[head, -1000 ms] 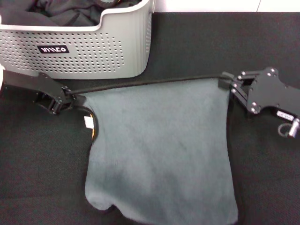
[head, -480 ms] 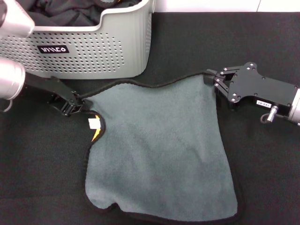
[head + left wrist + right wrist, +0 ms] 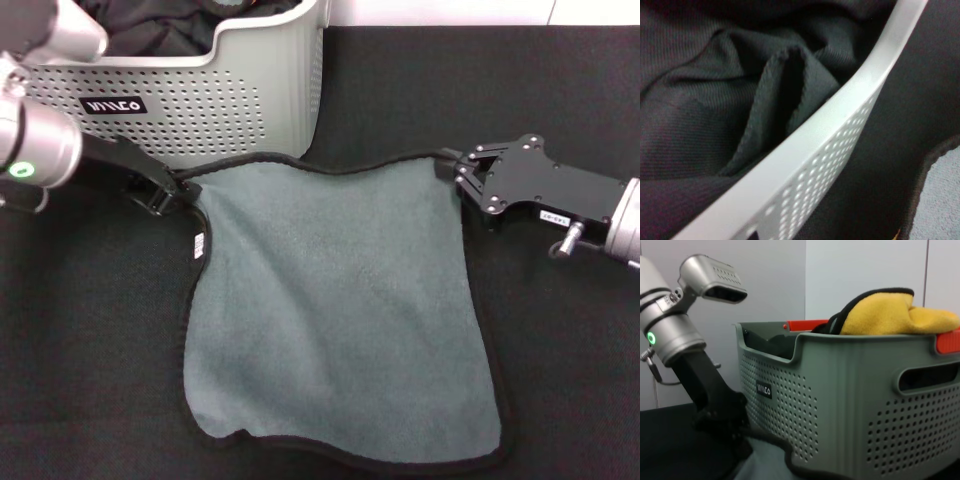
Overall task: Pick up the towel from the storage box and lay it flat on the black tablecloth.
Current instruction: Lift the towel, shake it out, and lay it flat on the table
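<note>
**A:** Towel (image 3: 335, 310) is lying grey-green side up on the black tablecloth (image 3: 560, 380), pale wall behind it all. Fluffy, black stitched edging, small white tag on the edge just below the left gripper (image 3: 180, 190).

**B:** Which way does it run?

**A:** Far edge strung between both grippers, the rest spreads toward the robot, a bit longer that way. Left gripper pinches the far-left corner, right gripper (image 3: 452, 166) is clamped on the far-right one.

**B:** And the storage box (image 3: 240, 110)?

**A:** Just behind the left gripper, black garments (image 3: 715, 100) inside, something yellow (image 3: 890, 312) draped over its rim.
</note>
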